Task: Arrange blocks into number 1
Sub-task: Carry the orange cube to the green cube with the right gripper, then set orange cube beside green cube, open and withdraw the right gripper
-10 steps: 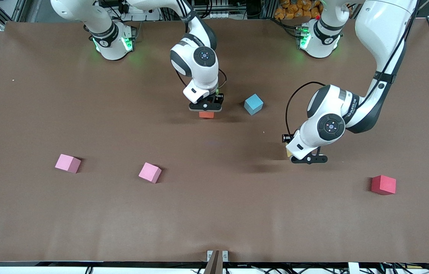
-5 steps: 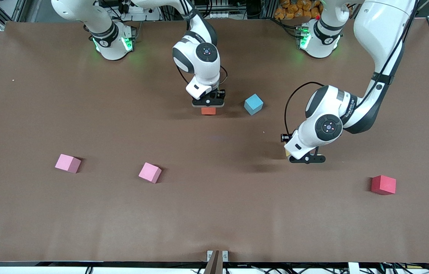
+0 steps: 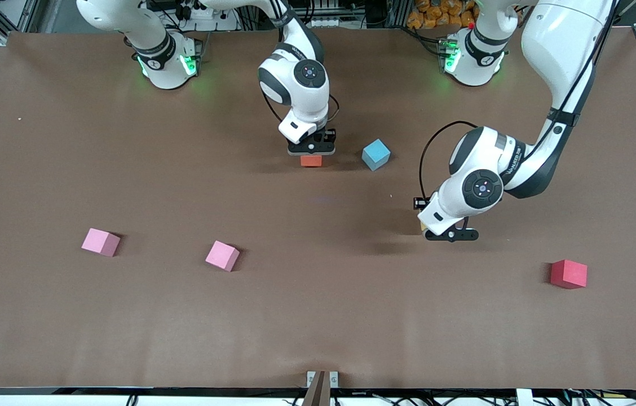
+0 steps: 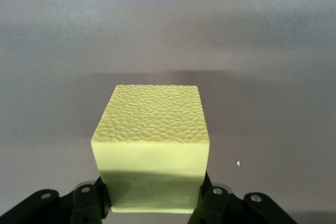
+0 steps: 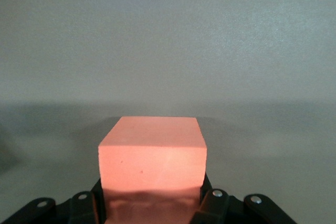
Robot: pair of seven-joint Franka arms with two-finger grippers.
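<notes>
Jaws of my left gripper [image 3: 449, 235] clamp the yellow block [image 4: 152, 148] between them, over bare worktop [image 3: 318, 316] toward the left arm's end. My right gripper [image 3: 311, 151] pinches the orange block [image 3: 311, 160] likewise, just beside the light blue block [image 3: 376, 154].

**Blocks spread across the table, two in the grippers**

The right gripper [image 3: 311, 150] clamps the orange foam cube [image 3: 311, 160] beside the light blue foam cube [image 3: 376, 154]. The left gripper [image 3: 451, 235] grips the yellow foam cube [image 4: 152, 148] over the table [image 3: 318, 316]. Nearer the camera lie two pink foam cubes [image 3: 101, 242] [image 3: 222, 255] toward the right arm's end and the red foam cube [image 3: 568, 274] toward the left arm's.
</notes>
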